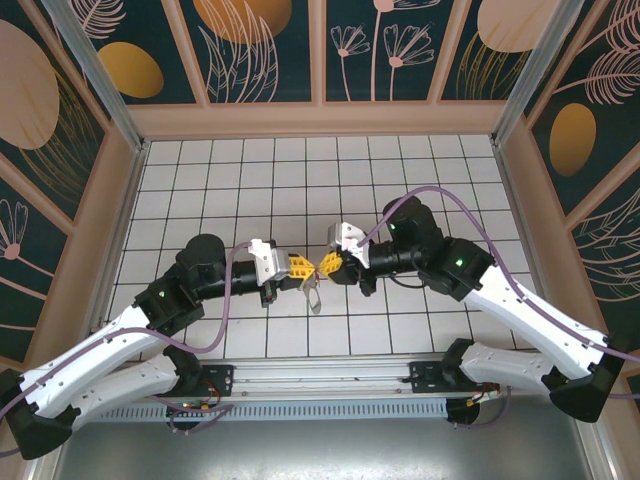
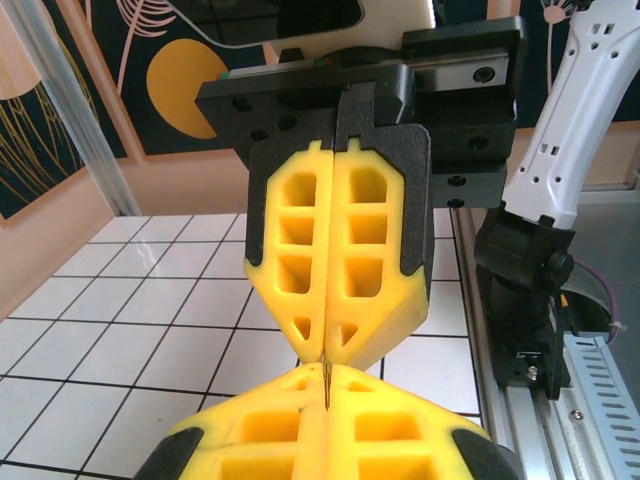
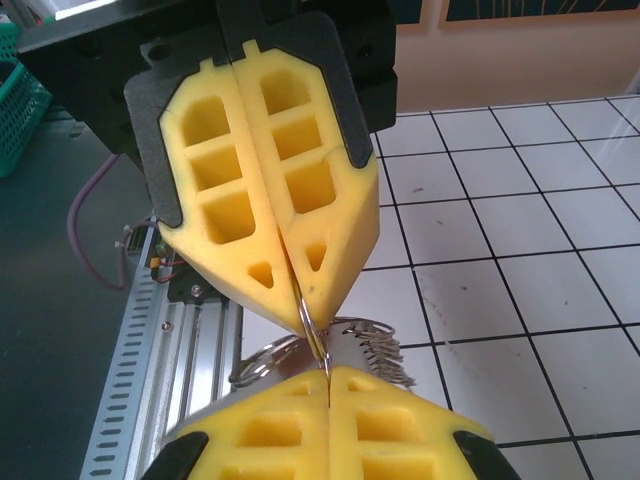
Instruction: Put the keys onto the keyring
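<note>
The left gripper and the right gripper met tip to tip above the white tiled table, near its middle. Both pairs of yellow fingers were pressed fully together, each pinching the thin wire of the keyring, which spanned the small gap between them. From the right wrist, the keys hung just beyond the pinch, showing toothed silver blades; their heads were cut off behind the near fingers, so their number was hard to tell. From above, the bundle was a small silvery blur under the fingertips. From the left wrist, a mere sliver of metal showed.
</note>
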